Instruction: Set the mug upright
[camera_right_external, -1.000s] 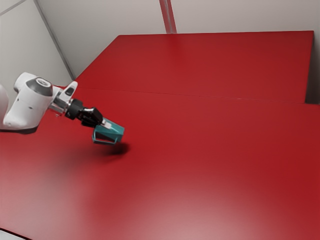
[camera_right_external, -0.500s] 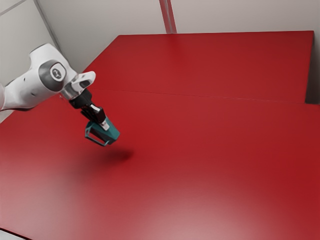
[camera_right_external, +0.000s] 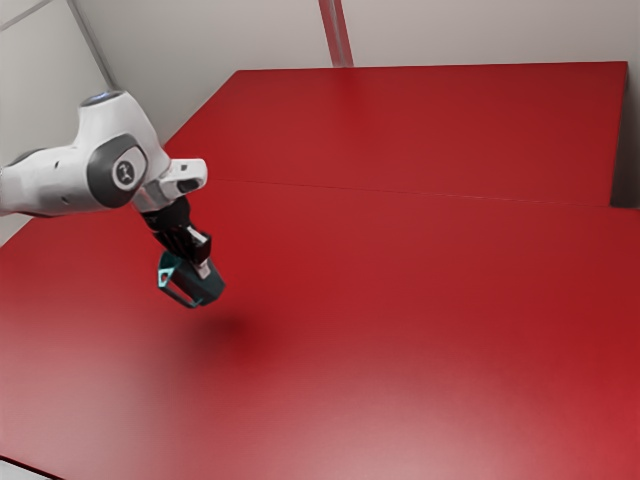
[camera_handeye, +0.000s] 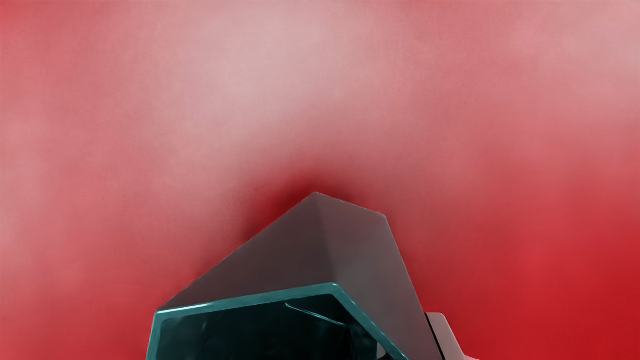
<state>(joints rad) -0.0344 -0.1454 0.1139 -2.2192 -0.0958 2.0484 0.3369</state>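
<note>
A red counter (camera_right_external: 430, 300) is stretching before a pale wall (camera_right_external: 450, 30). In the exterior view's left half, the fingers (camera_right_external: 203, 269) are clamping the mug (camera_right_external: 206, 291), which is hanging tilted above the counter.

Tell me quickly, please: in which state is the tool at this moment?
Tool: closed on the wall of the teal mug, holding it tilted above the red table.
</note>
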